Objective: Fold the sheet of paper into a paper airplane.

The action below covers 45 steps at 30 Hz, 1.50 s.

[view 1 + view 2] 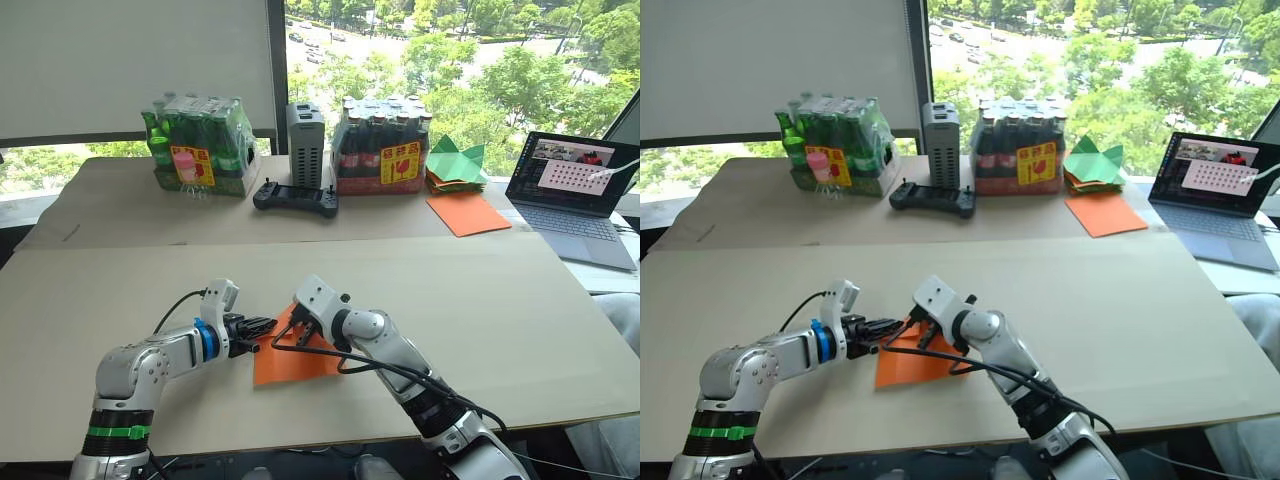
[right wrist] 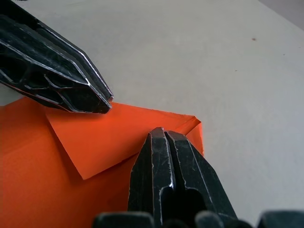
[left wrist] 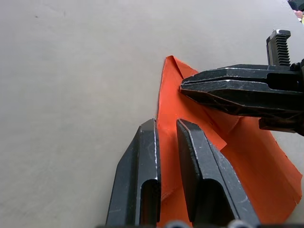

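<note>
**Both hands pin a folded corner of the orange sheet**

The sheet of paper [image 1: 295, 358] lies flat on the worktop [image 1: 480, 300], near its front edge, between the two arms. The left hand [image 3: 166, 127] rests on the sheet's edge with its fingers a narrow gap apart, gripping nothing; it seems placed to hold the paper down. The right hand [image 2: 165, 135] has its fingers pressed together, tips on the paper beside the turned-over corner, probably to sharpen the crease there.

The sheet is bright orange and thin. One corner is folded inward as a triangular flap lying on the sheet, with a small crumpled turn at its tip. This looks like an early nose fold; no airplane shape exists yet.
</note>
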{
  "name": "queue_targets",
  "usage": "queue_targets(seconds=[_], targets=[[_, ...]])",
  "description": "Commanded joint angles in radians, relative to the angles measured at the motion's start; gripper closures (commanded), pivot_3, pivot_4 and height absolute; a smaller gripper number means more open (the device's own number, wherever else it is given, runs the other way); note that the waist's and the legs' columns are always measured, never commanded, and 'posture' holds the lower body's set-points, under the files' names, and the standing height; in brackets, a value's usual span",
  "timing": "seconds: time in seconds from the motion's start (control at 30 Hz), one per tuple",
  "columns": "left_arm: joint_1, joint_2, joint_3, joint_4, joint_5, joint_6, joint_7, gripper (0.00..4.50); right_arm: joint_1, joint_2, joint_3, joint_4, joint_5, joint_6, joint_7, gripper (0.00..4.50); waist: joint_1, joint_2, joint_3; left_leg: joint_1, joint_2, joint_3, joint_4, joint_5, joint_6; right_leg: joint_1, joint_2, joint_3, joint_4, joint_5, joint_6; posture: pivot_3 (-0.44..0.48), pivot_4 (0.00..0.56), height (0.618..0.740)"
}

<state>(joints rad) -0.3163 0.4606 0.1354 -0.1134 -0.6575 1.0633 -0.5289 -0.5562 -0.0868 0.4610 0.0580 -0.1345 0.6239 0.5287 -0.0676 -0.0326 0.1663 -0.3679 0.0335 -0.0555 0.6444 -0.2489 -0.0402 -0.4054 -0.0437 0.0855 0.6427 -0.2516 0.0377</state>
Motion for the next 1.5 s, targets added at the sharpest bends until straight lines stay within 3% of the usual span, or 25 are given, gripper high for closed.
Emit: queue_targets(seconds=[0.03, 0.27, 0.8, 1.2, 1.5], targets=[[-0.013, -0.018, -0.036, 0.02, 0.025, -0.005, 0.012, 3.8, 0.039, 0.002, 0.049, 0.033, 0.01, 0.047, 0.037, 4.5, 0.0, 0.0, 0.0, 0.0, 0.0, 0.0, 0.0, 0.0, 0.0, 0.0, 0.0, 0.0, 0.0, 0.0, 0.0, 0.0, 0.15, 0.74], [-0.002, -0.019, -0.05, 0.025, 0.045, -0.012, 0.006, 3.8, 0.042, 0.002, 0.05, 0.033, 0.008, 0.05, 0.04, 4.5, 0.0, 0.0, 0.0, 0.0, 0.0, 0.0, 0.0, 0.0, 0.0, 0.0, 0.0, 0.0, 0.0, 0.0, 0.0, 0.0, 0.15, 0.74], [0.176, 0.078, -0.044, -0.125, 0.011, 0.035, -0.039, 3.8, 0.042, 0.002, 0.045, 0.052, 0.003, 0.043, 0.041, 4.5, -0.006, 0.001, -0.001, 0.001, 0.0, 0.001, -0.001, 0.0, 0.0, 0.0, 0.0, 0.0, -0.001, 0.0, 0.0, 0.0, 0.15, 0.74], [0.083, 0.036, 0.128, -0.111, -0.102, 0.073, 0.018, 3.8, 0.039, 0.0, 0.047, 0.064, 0.001, 0.037, 0.045, 4.5, -0.006, 0.001, -0.001, 0.001, 0.001, 0.0, -0.001, 0.0, 0.0, 0.0, 0.001, 0.0, 0.0, -0.001, 0.001, 0.0, 0.15, 0.74], [0.034, 0.058, 0.181, -0.129, -0.198, 0.111, -0.017, 3.8, 0.039, 0.0, 0.047, 0.074, 0.0, 0.029, 0.045, 4.5, -0.007, 0.001, -0.001, 0.0, 0.001, 0.0, -0.001, 0.0, 0.0, 0.0, 0.001, 0.0, 0.0, 0.0, 0.0, 0.0, 0.15, 0.74]])
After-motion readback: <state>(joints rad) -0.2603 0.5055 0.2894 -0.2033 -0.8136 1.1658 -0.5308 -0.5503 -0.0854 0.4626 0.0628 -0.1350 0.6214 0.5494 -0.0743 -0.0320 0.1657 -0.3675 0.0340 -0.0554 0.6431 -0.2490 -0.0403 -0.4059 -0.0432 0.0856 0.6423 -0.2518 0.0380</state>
